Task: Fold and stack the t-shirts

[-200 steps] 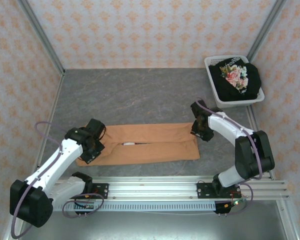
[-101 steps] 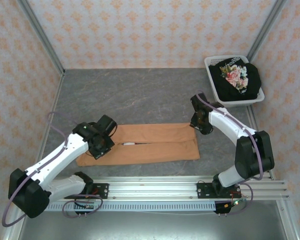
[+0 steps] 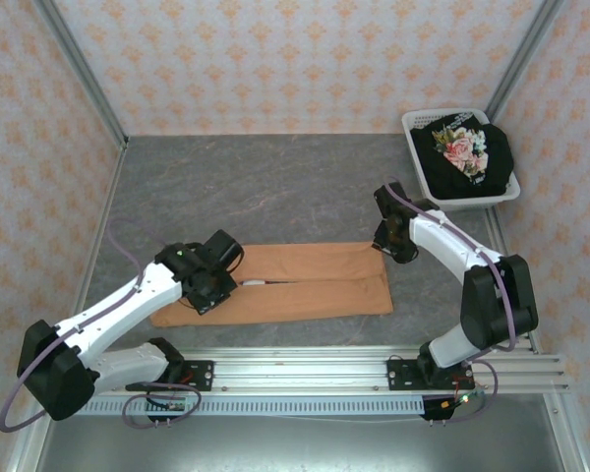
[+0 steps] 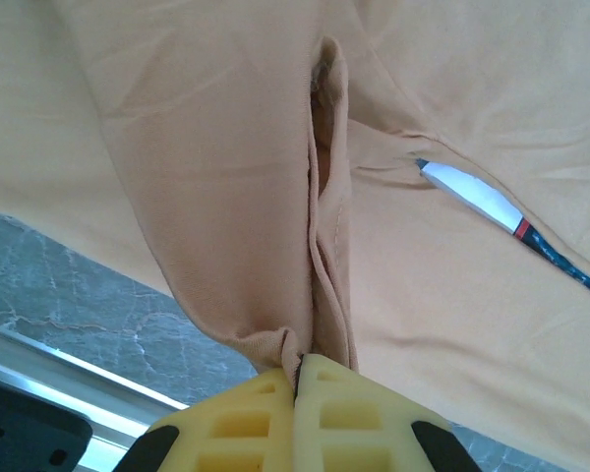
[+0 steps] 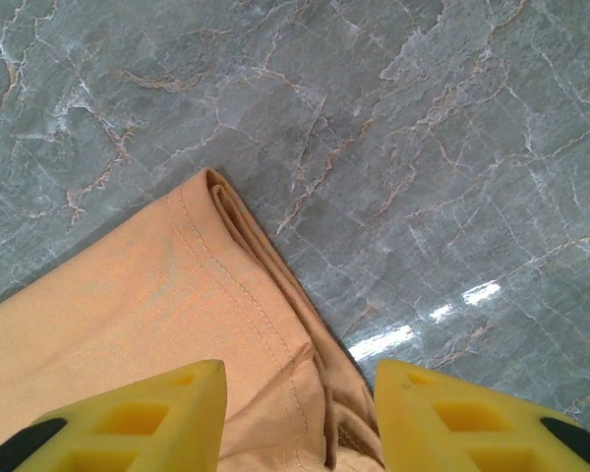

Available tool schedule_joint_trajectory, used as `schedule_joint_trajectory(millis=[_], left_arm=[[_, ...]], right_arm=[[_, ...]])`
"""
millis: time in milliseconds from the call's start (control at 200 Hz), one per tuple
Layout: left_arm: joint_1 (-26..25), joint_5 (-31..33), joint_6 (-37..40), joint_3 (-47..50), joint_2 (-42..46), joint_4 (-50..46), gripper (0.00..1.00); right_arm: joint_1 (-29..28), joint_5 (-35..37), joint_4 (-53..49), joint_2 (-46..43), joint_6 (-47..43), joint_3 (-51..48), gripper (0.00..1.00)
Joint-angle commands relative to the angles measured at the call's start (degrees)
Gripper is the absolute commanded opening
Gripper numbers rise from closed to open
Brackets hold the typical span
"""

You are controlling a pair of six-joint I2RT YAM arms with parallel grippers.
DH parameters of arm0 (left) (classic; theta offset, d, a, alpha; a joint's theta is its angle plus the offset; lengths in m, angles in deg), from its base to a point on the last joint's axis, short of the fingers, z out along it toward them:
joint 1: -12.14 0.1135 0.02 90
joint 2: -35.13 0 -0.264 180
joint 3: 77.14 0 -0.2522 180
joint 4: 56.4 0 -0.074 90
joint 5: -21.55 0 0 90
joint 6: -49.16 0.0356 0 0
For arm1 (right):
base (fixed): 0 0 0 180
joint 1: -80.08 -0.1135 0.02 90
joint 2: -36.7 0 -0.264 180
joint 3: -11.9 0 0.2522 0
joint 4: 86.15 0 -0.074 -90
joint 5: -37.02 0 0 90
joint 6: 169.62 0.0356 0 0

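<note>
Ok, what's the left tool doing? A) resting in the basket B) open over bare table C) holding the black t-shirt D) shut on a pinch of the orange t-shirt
D: the left wrist view shows the left tool with jaws pressed together on a fold of the orange t-shirt.

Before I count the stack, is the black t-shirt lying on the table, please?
No, the black t-shirt sits inside the white basket.
</note>
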Motion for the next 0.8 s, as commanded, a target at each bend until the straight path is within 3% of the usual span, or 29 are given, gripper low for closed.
schedule_joint_trajectory(millis=[0, 300, 545, 796], left_arm=[[-0.4, 0.4, -1.9, 1.0, 0.0, 0.6, 0.0], [-0.4, 0.4, -1.2, 5.4, 1.1, 0.1, 0.0], [0.1, 12.9, 3.7, 3.8, -0.8, -9.6, 0.0], [2.4, 20.7, 4.4, 3.9, -3.4, -13.3, 0.0]], right_arm=[[-0.4, 0.5, -1.0, 0.7, -0.9, 1.3, 0.43], [-0.4, -0.3, -0.6, 1.2, -0.7, 1.1, 0.43], [-0.5, -1.2, -0.4, 1.5, -0.9, 0.9, 0.43], [-0.4, -1.5, -0.2, 1.5, -0.9, 0.7, 0.43]])
